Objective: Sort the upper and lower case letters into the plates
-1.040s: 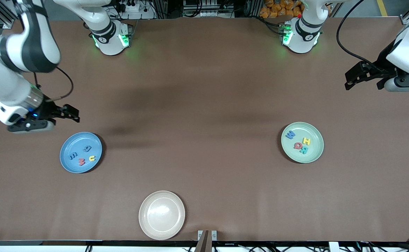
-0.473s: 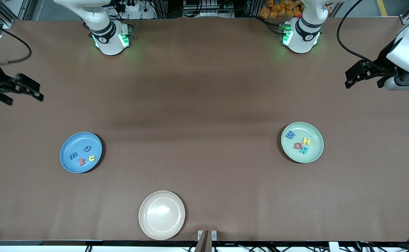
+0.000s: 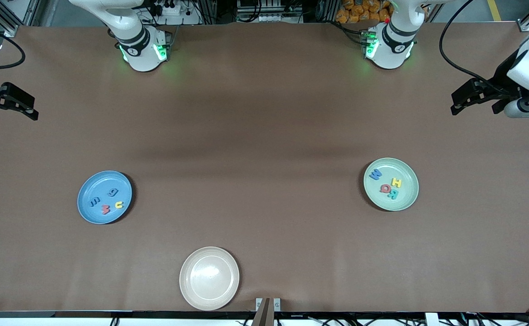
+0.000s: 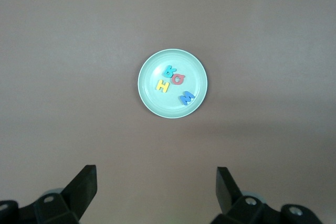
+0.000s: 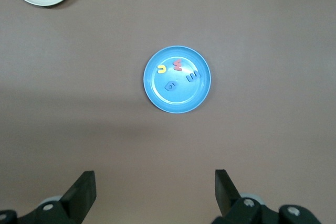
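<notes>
Lowercase letters (image 3: 106,202): we see four lying in the blue plate (image 3: 88,213), toward the right arm's end.
Uppercase letters (image 3: 387,183): four sit in the mint plate (image 3: 407,202), toward the left arm's end.
Handling: we judge them light, chunky, stiff; pinch one across its flat sides.
Cream plate (image 3: 209,277): nearest the front camera.
Right gripper (image 3: 8,103): jaws apart, nothing held, raised over the table edge.
Left gripper (image 3: 465,96): jaws apart too, waiting.
Progress: we reckon the sorting looks finished.

Worktop (image 3: 264,136) bare between the blue plate (image 3: 88,213), mint plate (image 3: 409,201) and cream plate (image 3: 209,278); plates well apart, wide lanes.
</notes>
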You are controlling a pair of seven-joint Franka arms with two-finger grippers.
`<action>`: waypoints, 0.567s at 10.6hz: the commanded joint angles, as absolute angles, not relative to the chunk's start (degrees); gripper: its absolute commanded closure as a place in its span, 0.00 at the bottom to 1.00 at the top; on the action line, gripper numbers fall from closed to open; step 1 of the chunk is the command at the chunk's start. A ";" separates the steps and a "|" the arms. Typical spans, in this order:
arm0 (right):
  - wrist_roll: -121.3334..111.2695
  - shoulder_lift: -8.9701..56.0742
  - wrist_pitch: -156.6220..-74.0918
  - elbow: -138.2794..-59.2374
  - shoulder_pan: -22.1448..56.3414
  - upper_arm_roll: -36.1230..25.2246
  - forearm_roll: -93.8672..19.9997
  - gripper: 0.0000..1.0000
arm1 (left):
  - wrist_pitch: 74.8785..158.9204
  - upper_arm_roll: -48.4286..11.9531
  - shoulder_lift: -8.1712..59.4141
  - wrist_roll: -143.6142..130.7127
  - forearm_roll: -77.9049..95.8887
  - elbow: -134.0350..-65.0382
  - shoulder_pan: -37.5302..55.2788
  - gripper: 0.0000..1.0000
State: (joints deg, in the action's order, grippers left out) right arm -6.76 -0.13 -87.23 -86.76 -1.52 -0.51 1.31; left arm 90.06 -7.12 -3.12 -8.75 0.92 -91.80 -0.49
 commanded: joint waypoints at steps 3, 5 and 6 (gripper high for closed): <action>-5.71 0.44 -86.13 -85.96 -2.72 0.44 1.85 0.00 | 89.30 -7.03 -2.90 -7.38 -1.57 -90.97 0.35 0.00; -5.80 0.44 -86.05 -86.04 -2.72 0.44 1.85 0.00 | 88.86 -7.03 -2.81 -7.73 -2.11 -90.00 0.35 0.00; -5.80 0.44 -85.87 -86.04 -2.72 0.44 1.76 0.00 | 88.86 -7.03 -2.81 -7.73 -2.11 -90.00 0.26 0.00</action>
